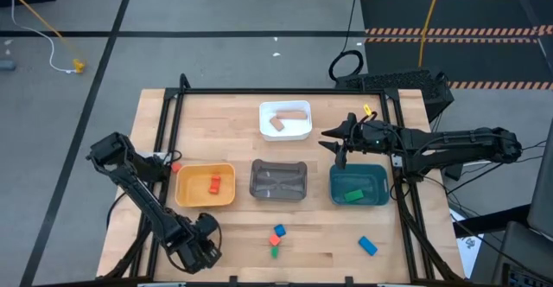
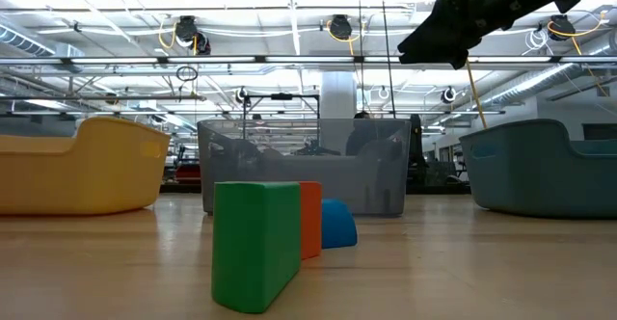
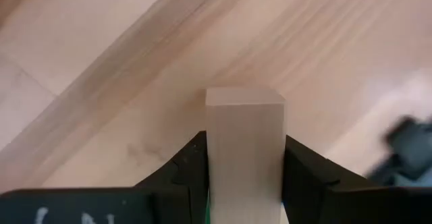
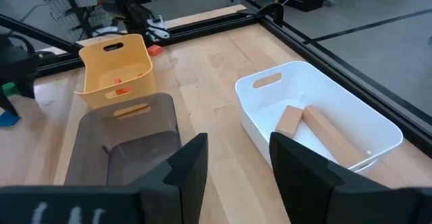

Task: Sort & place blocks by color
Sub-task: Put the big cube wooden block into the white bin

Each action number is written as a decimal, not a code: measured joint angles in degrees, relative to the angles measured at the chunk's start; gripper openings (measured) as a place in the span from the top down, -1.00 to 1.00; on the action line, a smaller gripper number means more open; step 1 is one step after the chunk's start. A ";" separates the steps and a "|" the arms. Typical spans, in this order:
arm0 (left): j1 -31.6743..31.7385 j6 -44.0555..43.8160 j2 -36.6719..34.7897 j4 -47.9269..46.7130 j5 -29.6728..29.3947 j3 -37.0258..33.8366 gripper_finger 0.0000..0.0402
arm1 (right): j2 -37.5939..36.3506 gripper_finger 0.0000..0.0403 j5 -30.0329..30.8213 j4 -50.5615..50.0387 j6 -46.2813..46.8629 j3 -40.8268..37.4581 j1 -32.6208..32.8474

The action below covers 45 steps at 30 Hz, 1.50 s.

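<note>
Wood table [image 1: 233, 110]: 4 trays [image 1: 278, 181], loose blocks [image 1: 276, 237] front edge

Left arm: folded low at the near-left corner of the worktop, wrist bent downward. Left tool [image 1: 200, 251]: its 2 dark fingers [image 3: 185, 170] are pressed against opposite sides of a tan block [image 3: 244, 150], which stands between them and projects forward past their tips.

Right arm: stretched in from the far-right side, raised above the worktop, wrist roughly level. Right tool [image 4: 237, 158]: 2 fingers parted with a clear gap, nothing between them.
</note>
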 joint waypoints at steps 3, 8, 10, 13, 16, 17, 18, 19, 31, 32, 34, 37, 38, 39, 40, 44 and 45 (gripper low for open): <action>1.48 0.64 -3.01 -0.07 -3.04 0.00 0.34 | 0.00 0.25 0.00 0.01 0.00 0.00 0.00; 5.07 7.08 -8.25 2.16 -11.21 0.02 0.34 | 0.02 0.25 0.00 0.00 0.00 0.00 0.00; 6.93 12.66 -9.81 3.72 -15.18 0.04 0.34 | 0.02 0.25 0.00 0.02 0.00 0.00 0.00; 10.13 24.77 -10.46 9.16 -20.79 0.07 0.34 | 0.02 0.25 0.00 0.00 -0.01 0.00 0.00; 13.74 36.58 -10.40 16.47 -22.05 0.09 0.26 | 0.02 0.25 0.00 0.00 -0.01 0.00 0.00; 15.14 39.84 -10.35 19.34 -21.38 0.09 0.23 | 0.02 0.25 0.00 0.00 0.00 0.00 0.00; 16.59 42.85 -10.24 21.83 -20.59 0.09 0.20 | 0.02 0.25 0.00 0.00 0.00 0.00 0.00; 17.98 45.73 -10.15 24.01 -20.13 0.09 0.18 | 0.02 0.25 0.00 0.02 -0.01 0.00 0.00; 31.15 67.23 -10.12 38.18 -18.36 0.09 0.35 | 0.02 0.25 0.00 0.00 0.00 0.00 0.00; 32.20 67.91 -10.12 38.32 -18.15 0.09 0.35 | 0.02 0.25 0.00 0.02 0.00 0.00 0.00; 34.22 69.20 -10.12 38.79 -18.15 0.09 0.35 | 0.02 0.25 -0.02 0.02 0.00 0.00 0.00; 37.72 71.70 -10.12 39.82 -18.59 0.09 0.35 | 0.02 0.25 -0.38 0.08 -0.02 0.00 0.00; 38.83 72.61 -10.12 40.32 -19.01 0.09 0.35 | 0.02 0.25 -0.42 0.12 -0.02 0.00 0.00; 40.04 73.51 -10.12 40.90 -19.31 0.09 0.35 | 0.02 0.25 -0.32 0.17 0.00 0.00 0.00; 41.17 74.35 -10.12 41.49 -19.47 0.09 0.35 | 0.02 0.25 0.03 0.29 0.00 0.00 0.02; 45.57 77.50 -10.12 43.30 -19.75 0.09 0.35 | 0.02 0.25 0.05 0.48 0.00 0.00 0.00; 46.66 78.25 -10.12 43.70 -19.77 0.09 0.35 | 0.02 0.25 0.04 0.48 0.00 0.00 0.00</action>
